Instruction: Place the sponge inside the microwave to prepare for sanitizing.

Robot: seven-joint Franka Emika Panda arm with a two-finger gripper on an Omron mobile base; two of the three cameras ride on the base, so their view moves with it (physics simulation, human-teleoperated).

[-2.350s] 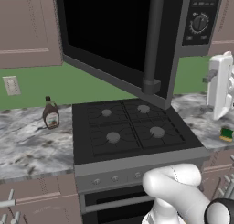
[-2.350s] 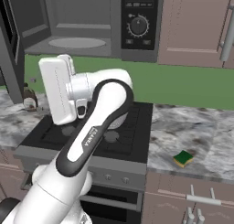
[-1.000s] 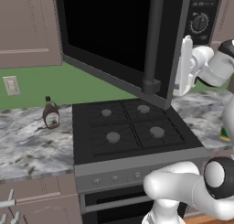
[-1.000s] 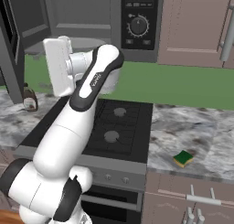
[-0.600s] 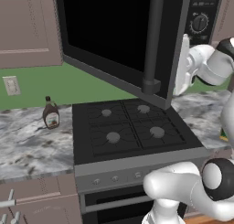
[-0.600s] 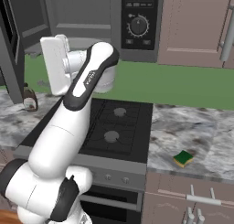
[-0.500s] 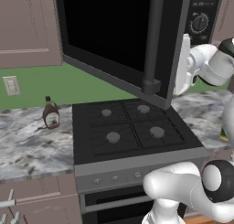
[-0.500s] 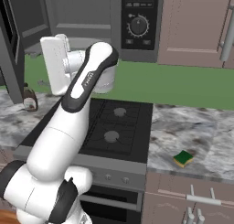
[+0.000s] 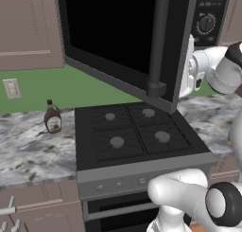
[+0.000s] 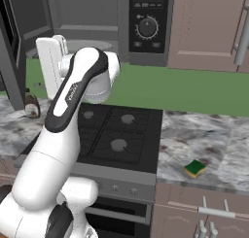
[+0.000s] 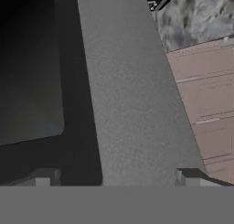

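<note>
Sponge (image 10: 195, 168) on counter (image 10: 214, 140), microwave (image 10: 97, 23) open.

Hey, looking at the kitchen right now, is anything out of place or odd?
Nothing is spilled or damaged. The microwave door hangs partly open over the stove, and the sponge lies alone on the counter right of the stove, not by any sink. The brown bottle stands upright.
</note>
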